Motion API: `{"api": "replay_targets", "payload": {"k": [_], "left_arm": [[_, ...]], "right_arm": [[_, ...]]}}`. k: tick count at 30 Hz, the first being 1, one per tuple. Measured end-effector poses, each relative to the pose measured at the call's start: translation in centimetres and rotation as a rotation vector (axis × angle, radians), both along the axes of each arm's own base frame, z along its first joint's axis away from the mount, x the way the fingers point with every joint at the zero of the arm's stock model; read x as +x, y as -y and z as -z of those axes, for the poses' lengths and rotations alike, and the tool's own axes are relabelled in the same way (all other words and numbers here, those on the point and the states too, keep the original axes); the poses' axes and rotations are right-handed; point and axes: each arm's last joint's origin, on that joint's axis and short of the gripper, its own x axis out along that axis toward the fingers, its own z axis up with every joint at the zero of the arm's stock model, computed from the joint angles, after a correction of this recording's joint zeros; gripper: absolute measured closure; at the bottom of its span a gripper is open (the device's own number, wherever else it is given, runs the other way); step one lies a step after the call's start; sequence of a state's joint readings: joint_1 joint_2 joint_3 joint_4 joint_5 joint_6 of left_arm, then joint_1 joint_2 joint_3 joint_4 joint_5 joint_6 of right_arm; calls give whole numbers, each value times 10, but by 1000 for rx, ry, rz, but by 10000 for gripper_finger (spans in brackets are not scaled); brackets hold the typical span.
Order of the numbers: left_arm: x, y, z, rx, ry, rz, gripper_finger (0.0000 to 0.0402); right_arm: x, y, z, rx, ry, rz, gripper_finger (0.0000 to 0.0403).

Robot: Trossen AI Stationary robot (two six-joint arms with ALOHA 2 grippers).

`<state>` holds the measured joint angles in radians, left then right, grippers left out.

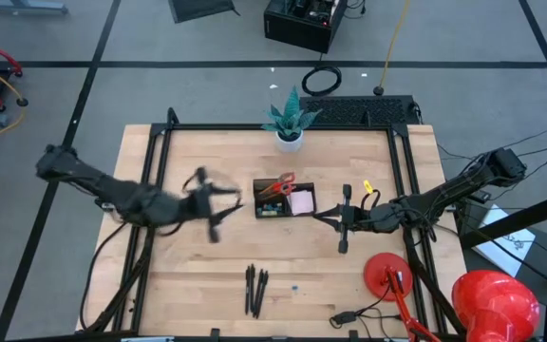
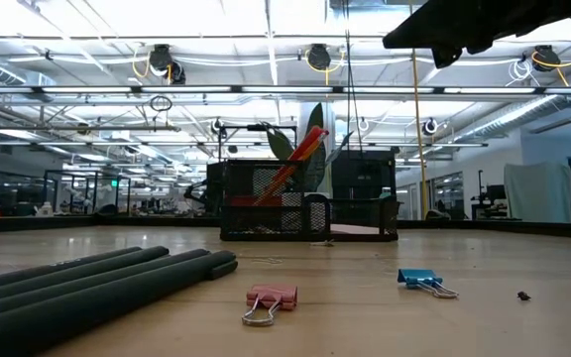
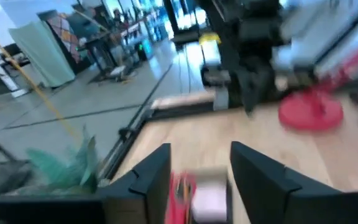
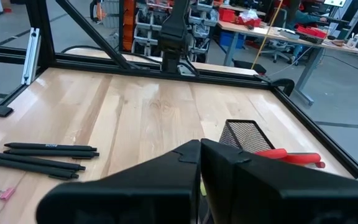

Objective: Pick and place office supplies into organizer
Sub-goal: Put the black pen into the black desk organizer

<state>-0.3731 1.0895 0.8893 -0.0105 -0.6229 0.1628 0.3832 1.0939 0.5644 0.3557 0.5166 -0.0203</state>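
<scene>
my left gripper [image 1: 224, 204] hangs over the table just left of the organizer [image 1: 272, 211], fingers [image 3: 148, 177] apart with nothing between them; past them i see the scissors' red handles and the pink pad [image 3: 211, 198], blurred. my right gripper [image 1: 336, 220] sits on the other side of the organizer, close to it, jaws pressed shut and empty.

the organizer stands mid-table in front of the plant [image 1: 289, 119]. the scissors [image 1: 280, 182] stand tilted in its back compartment, handles up, and something orange leans there with them. the pink pad [image 1: 301, 202] lies in its right compartment.

four pens [image 1: 255, 289] lie side by side near the table's front edge, well apart from the organizer. a pink clip [image 2: 270, 300] and a blue clip [image 2: 422, 281] lie on the wood by them. a tiny yellow piece [image 1: 367, 187] lies beyond my right gripper. a red round-based thing [image 1: 388, 274] stands at the front right
</scene>
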Motion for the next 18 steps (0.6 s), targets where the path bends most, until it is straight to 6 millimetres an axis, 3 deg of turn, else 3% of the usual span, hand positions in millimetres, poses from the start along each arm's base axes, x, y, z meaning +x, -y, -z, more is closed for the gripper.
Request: {"api": "replay_targets", "payload": {"k": [4,9,13,18], "left_arm": [[-35,36,1,73,-55,-2,298],[-57,71,16,1,-71,92,391],[-58,96,44,-32,-123,124,391],[-49,120,96,11,-179,114,396]], "right_arm": [[0,-2,-2,18,12,-45,399],[1,-3,-4,34,32,-77,399],[1,-3,-4,42,39,-75,399],[1,-3,-5,44,44,-75,399]]}}
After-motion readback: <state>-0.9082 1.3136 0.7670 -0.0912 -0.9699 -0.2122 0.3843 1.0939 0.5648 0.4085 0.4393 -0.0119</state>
